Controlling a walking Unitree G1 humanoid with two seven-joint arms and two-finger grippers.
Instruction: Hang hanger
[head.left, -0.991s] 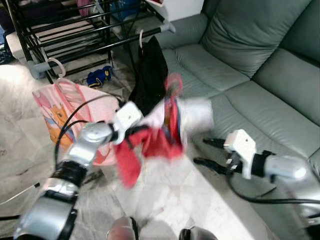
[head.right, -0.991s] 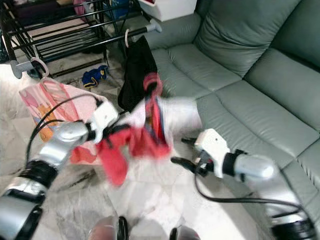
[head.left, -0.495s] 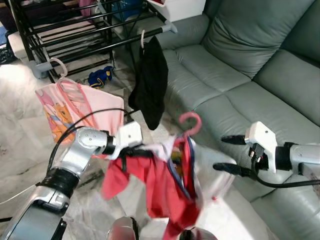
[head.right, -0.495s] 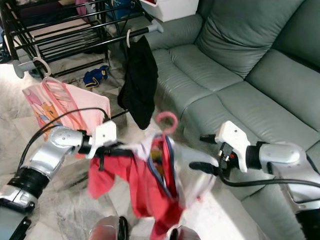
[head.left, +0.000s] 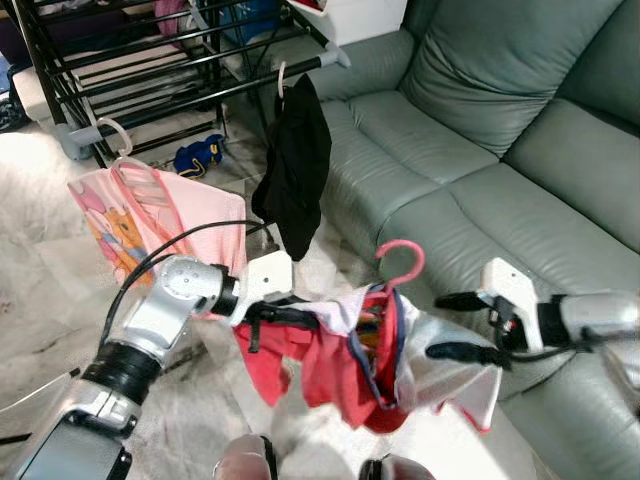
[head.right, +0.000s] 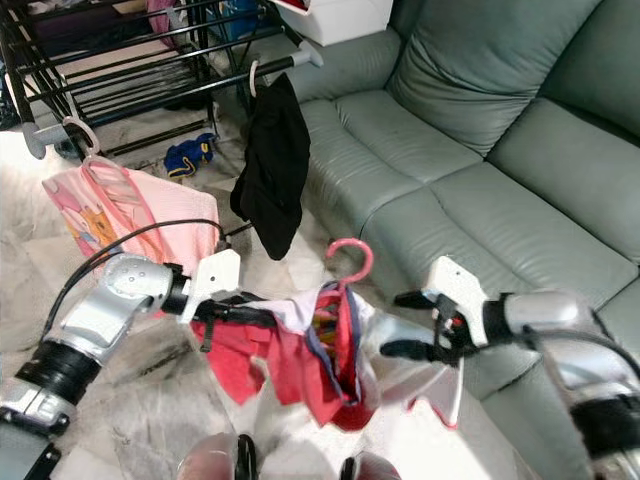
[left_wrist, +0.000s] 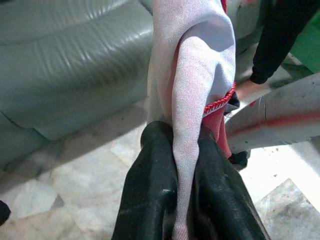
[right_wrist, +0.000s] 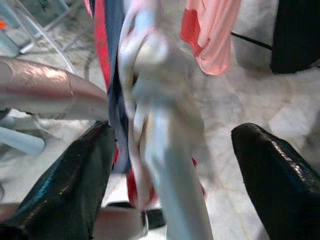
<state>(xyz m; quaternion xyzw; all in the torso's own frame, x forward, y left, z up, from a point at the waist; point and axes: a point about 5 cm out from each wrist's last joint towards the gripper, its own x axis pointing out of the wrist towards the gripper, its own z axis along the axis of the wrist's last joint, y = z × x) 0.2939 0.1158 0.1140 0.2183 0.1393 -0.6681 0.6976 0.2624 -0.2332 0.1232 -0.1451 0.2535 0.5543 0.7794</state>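
A red and white garment (head.left: 335, 365) hangs on a pink hanger whose hook (head.left: 402, 262) stands up above it, low over the marble floor in front of me. My left gripper (head.left: 285, 312) is shut on the garment's left shoulder; in the left wrist view the white cloth (left_wrist: 192, 90) is pinched between the fingers (left_wrist: 150, 200). My right gripper (head.left: 437, 325) is open at the garment's white right side, with the cloth (right_wrist: 165, 150) between its spread fingers (right_wrist: 70, 185) but not squeezed.
A black drying rack (head.left: 180, 60) stands at the back left, with a black garment (head.left: 295, 165) and a pink printed one (head.left: 160, 215) hanging from its rails. A grey-green sofa (head.left: 480, 150) runs along the right. A blue item (head.left: 200, 155) lies under the rack.
The garment has risen from its droop and spread to the right. My right gripper has come in around its white side. The left gripper keeps its hold.
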